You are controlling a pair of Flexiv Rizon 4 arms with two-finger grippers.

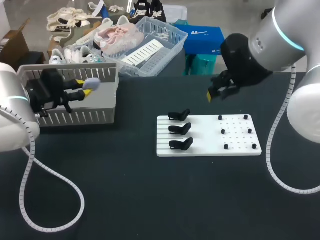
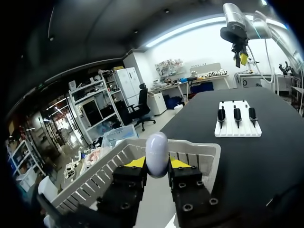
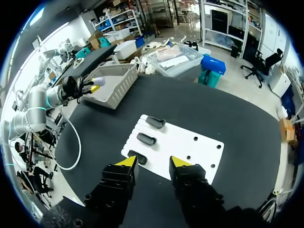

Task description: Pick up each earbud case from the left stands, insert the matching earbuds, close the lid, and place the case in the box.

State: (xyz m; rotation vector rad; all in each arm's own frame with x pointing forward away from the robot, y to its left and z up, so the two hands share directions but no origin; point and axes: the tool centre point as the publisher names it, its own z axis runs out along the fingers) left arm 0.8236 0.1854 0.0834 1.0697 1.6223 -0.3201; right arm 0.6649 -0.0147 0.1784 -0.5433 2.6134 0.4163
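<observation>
A pale lavender earbud case, lid closed, is held over the white slatted box at the table's left. My left gripper is shut on it. In the left wrist view the case stands upright between the yellow tips, above the box. Three black stands on the white board are bare. My right gripper hangs open and empty above the table behind the board. In the right wrist view it is over the near edge of the board.
Several small black pegs dot the right half of the board. White coiled cables trail from both arms, one over the table's front left and one at the right.
</observation>
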